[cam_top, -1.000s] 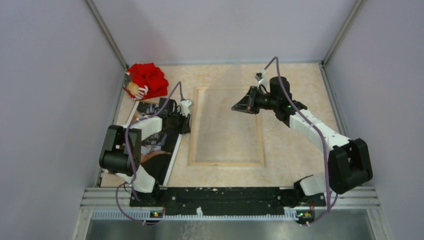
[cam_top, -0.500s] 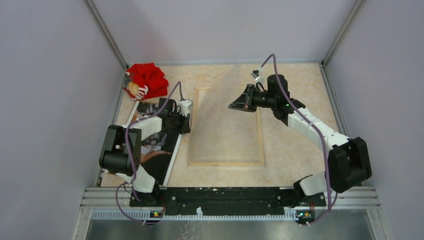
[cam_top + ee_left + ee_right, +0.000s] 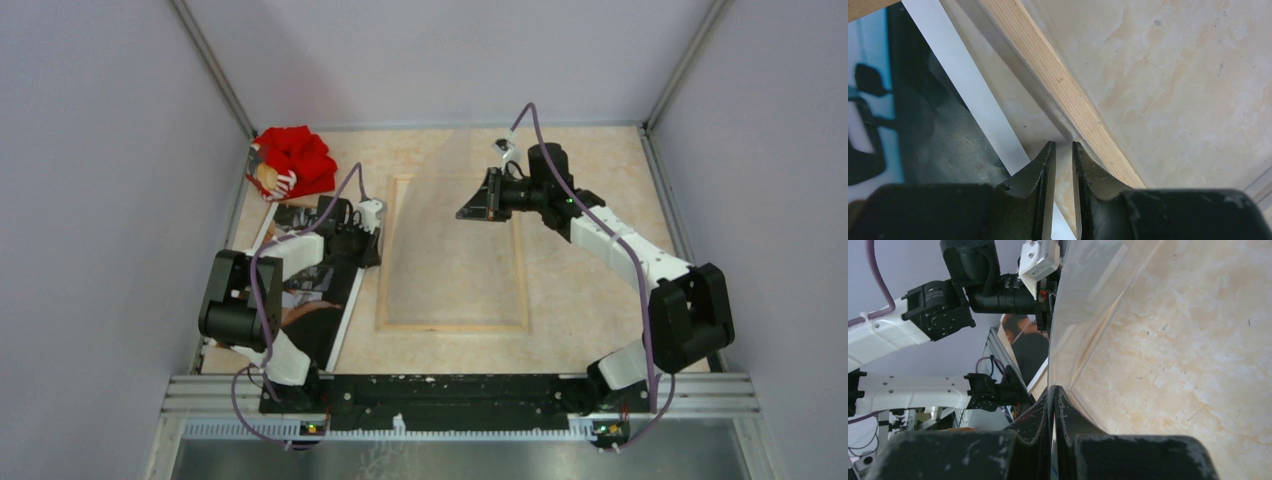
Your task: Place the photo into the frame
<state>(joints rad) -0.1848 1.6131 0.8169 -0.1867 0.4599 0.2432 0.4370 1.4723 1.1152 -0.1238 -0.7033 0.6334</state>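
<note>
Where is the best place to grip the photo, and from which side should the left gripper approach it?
Probably its long white-bordered edge facing the frame. The photo lies flat, so only an edge can be pinched; the left gripper hangs there, narrowly open. Come low from the frame side. The right gripper holds a clear sheet.

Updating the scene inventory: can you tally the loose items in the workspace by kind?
photo: 1
frame: 1
clear pane, held in the right gripper: 1
red fabric item: 1
Total: 4
</note>
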